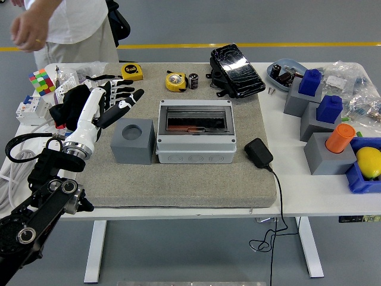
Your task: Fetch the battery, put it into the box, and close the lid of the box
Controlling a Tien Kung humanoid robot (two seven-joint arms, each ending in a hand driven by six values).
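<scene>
Beside the box [194, 131], left hand [113, 98] spread, empty.

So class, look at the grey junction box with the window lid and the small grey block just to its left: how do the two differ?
The grey junction box is wide and light grey, while the grey block is small, darker and cube-like. The junction box has a shut, dark see-through lid with something reddish inside; the block has only an open round hole in its top. Both sit side by side on the felt mat.
</scene>
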